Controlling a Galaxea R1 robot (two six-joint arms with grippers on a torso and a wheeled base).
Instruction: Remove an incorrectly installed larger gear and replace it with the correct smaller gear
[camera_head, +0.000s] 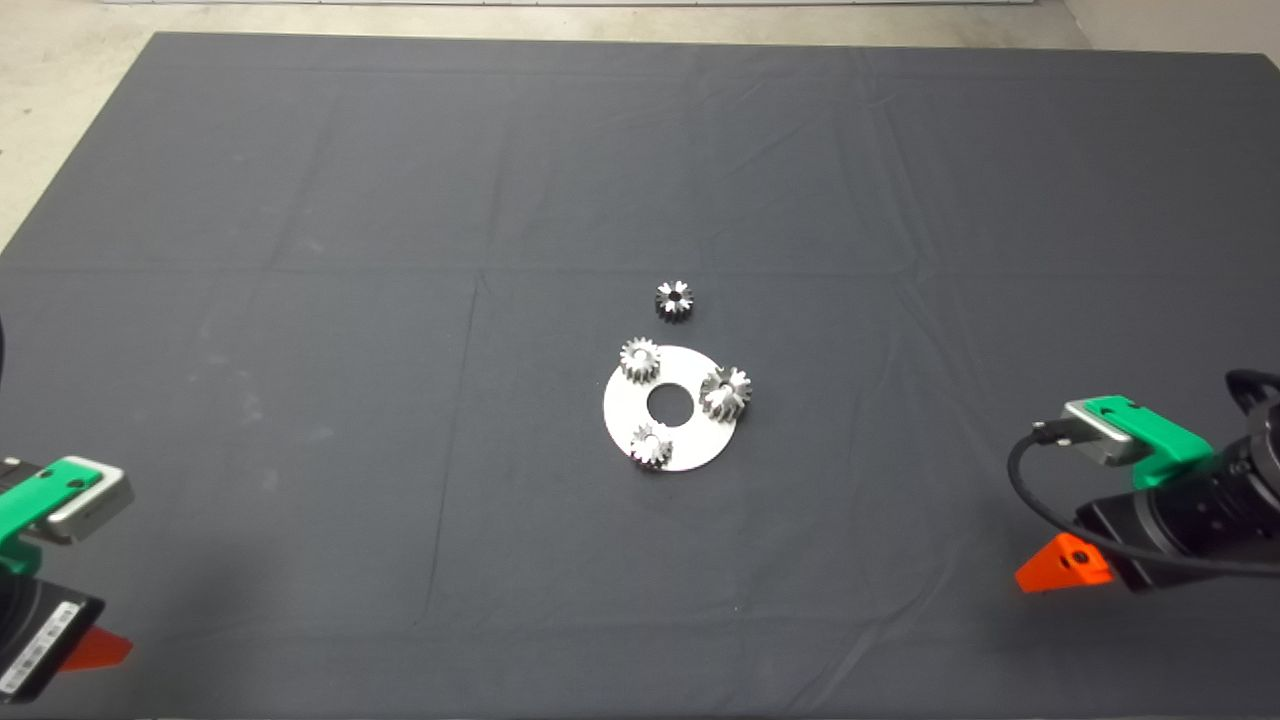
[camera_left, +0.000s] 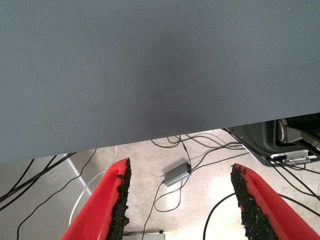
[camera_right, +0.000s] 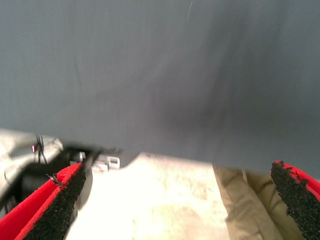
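Observation:
A silver round plate (camera_head: 690, 440) with a centre hole lies mid-mat. The larger gear (camera_head: 726, 392), cone-shaped with slanted teeth, sits on the plate's right rim. Two bright small gears (camera_head: 639, 357) (camera_head: 650, 445) sit on its upper-left and lower-left rim. The smaller gear (camera_head: 674, 301), darker with a dark centre hole, lies alone on the mat just beyond the plate. My left gripper (camera_head: 92, 650) (camera_left: 180, 167) waits open at the lower left edge. Far right of the plate, my right gripper (camera_head: 1062, 566) (camera_right: 177, 170) is open and holds nothing.
The dark mat (camera_head: 400, 300) is creased in places. Past its edge the left wrist view shows floor with cables and a small grey box (camera_left: 176, 174). The right wrist view shows pale floor and beige cloth (camera_right: 245, 200), possibly a person's leg.

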